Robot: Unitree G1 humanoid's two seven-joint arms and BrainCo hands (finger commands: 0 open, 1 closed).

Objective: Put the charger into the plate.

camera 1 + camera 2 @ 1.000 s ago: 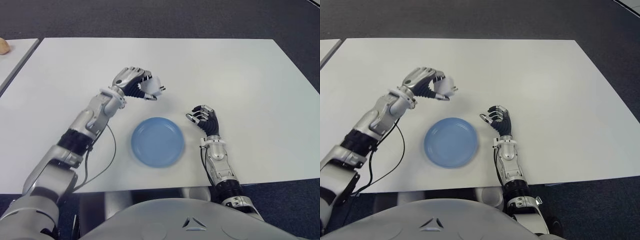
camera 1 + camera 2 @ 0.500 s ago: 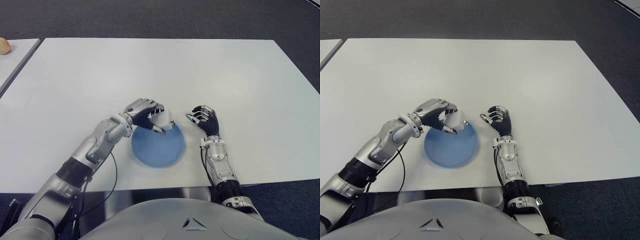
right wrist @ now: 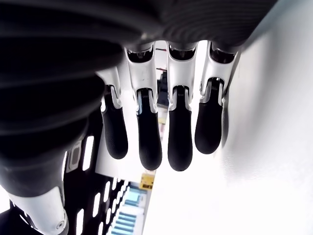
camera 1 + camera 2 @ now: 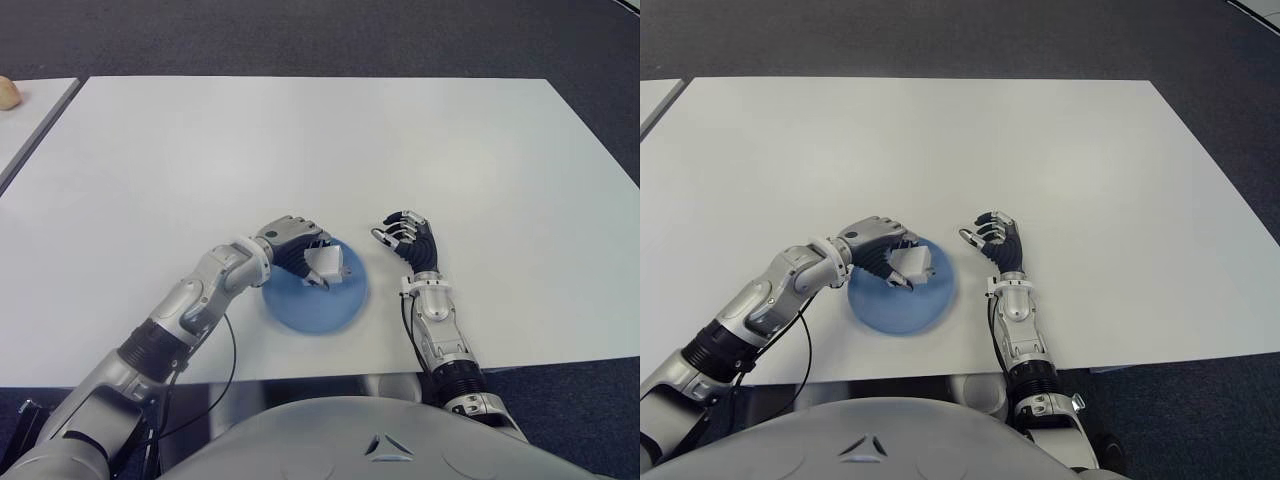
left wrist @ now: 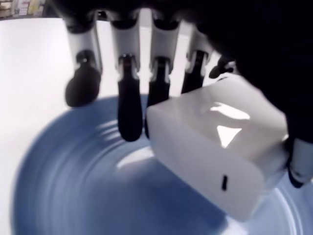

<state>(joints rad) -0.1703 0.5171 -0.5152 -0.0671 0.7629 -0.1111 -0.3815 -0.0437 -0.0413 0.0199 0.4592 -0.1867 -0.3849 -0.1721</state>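
White boxy charger (image 5: pixel 215 147) pinched by left hand (image 4: pixel 290 245) fingers (image 5: pixel 129 110) over round blue plate (image 4: pixel 335 310).

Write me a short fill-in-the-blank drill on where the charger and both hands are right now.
1. The white charger is held by the ____ hand.
2. That hand holds it above the ____ plate.
3. The right hand shows to the plate's ____ and holds nothing.

Missing words: left; blue; right
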